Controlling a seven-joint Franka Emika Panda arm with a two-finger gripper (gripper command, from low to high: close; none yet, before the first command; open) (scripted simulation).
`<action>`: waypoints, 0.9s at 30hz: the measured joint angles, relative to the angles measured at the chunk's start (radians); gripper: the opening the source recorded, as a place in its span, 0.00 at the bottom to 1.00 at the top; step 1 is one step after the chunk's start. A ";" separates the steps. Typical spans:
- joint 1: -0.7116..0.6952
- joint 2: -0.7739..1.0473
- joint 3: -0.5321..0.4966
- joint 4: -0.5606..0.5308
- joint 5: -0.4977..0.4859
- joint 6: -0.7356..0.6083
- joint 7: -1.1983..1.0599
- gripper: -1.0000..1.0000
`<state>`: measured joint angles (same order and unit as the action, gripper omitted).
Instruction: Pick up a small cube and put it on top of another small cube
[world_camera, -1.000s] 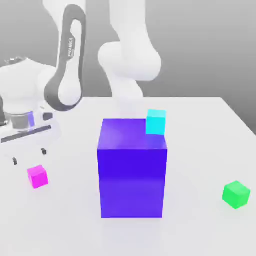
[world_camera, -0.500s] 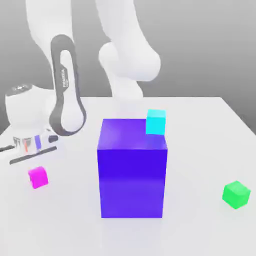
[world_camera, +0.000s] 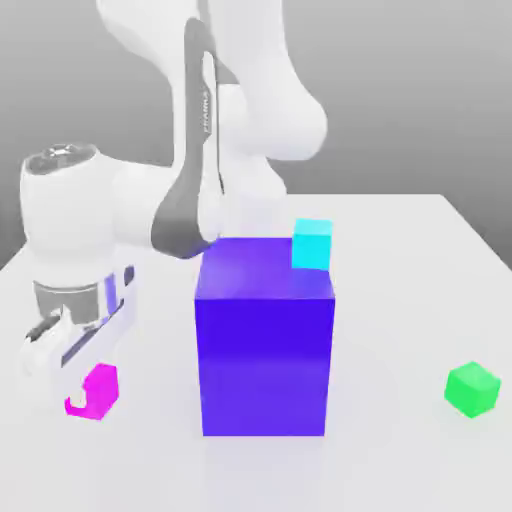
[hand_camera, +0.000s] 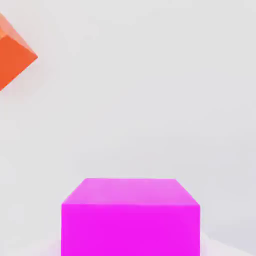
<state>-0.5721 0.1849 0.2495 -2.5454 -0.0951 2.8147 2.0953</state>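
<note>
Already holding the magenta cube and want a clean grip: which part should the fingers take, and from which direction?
Take the magenta cube by two opposite flat side faces, coming straight down from above. It is already held between the fingers, raised off the white table; the big blue-purple block stands apart on the exterior view's right. The gripper already has it, so no descent is needed.

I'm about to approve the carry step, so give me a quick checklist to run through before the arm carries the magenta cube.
1. Gripper holding the magenta cube: ok, the hand partly covers it in the exterior view.
2. Cube centred ahead of the hand camera: ok.
3. Fingers astride the cube: ok.
4. Green cube free on top: ok.
5. Path to the green cube: not ok if straight; the big blue-purple block stands between them.
6. Orange object near the hand: cannot tell what it is.
</note>
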 joint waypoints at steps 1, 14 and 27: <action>0.024 0.011 0.031 0.024 -0.008 -0.004 -0.027 0.00; 0.328 -0.047 0.424 0.042 -0.016 -0.089 -0.155 0.00; 0.665 0.095 0.361 -0.017 -0.346 -0.050 0.226 1.00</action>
<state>0.0927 0.2795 0.6107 -2.5626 -0.4407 2.7651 2.3217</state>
